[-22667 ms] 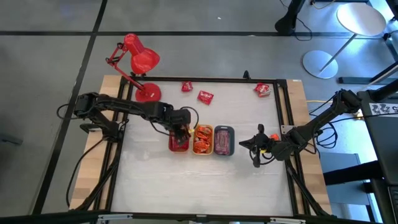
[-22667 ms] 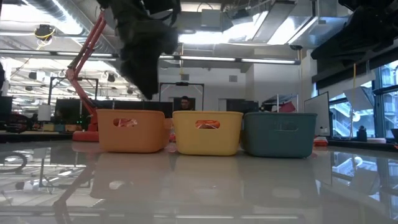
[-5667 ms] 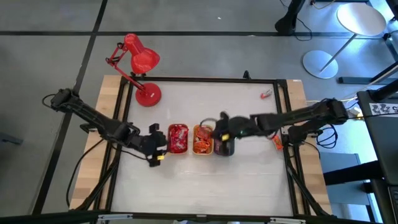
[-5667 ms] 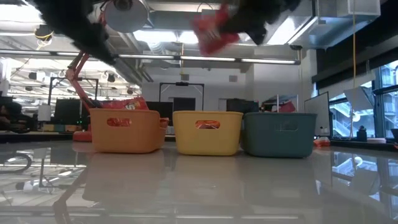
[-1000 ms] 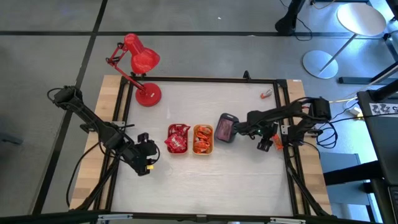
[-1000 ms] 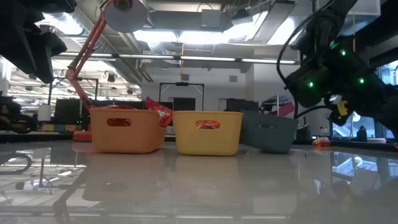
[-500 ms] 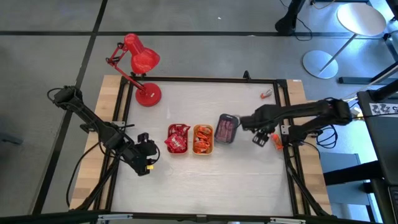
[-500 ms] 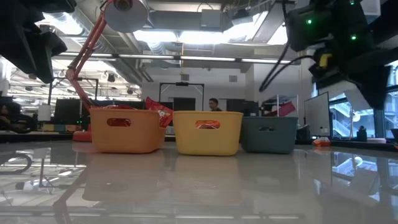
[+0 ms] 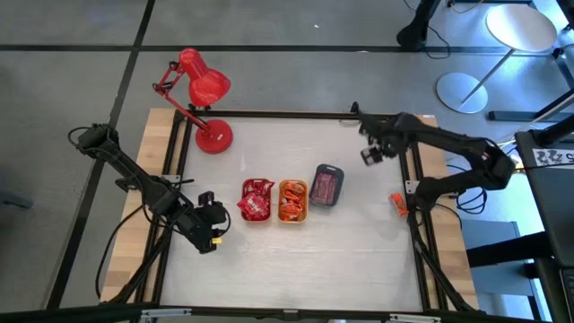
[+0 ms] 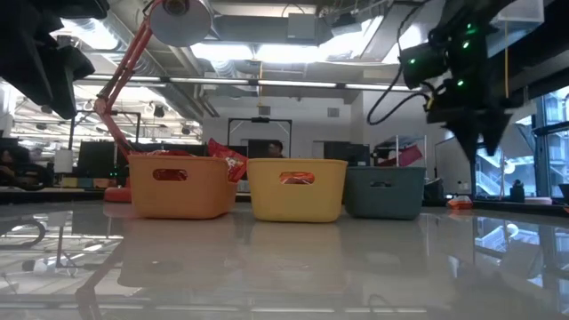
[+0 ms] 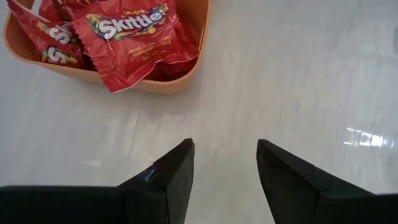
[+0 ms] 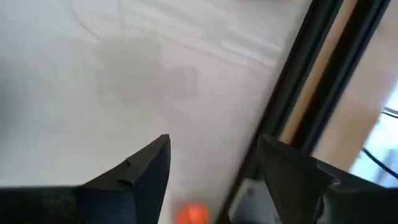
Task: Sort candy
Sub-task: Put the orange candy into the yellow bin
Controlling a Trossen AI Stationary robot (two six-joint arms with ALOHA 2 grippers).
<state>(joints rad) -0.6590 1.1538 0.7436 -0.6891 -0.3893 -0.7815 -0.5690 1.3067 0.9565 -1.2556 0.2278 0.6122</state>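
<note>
Three small trays stand mid-table. The orange tray [image 9: 256, 199] holds red candy packets [image 11: 127, 37], one poking over its rim [image 10: 227, 158]. The yellow tray [image 9: 291, 201] holds orange-red candy. The grey tray [image 9: 327, 186], with maroon candy, sits askew and a little farther back. My left gripper [image 9: 212, 233] hovers open above the table, left of the orange tray [image 11: 186, 78], with nothing between its fingers [image 11: 180, 168]. My right gripper [image 9: 368, 154] is open in the air near the far right corner, over bare table beside the black frame rail [image 12: 311, 81].
A red desk lamp [image 9: 202, 90] stands at the far left corner. A black frame [image 9: 408, 179] runs round the white table top. A small orange object [image 9: 395, 203] lies by the right rail. Open table lies in front of the trays.
My right gripper has left the grey tray's side and swung toward the table's far right corner, rolling at the wrist as it went. It has opened. The trays have kept their places.
</note>
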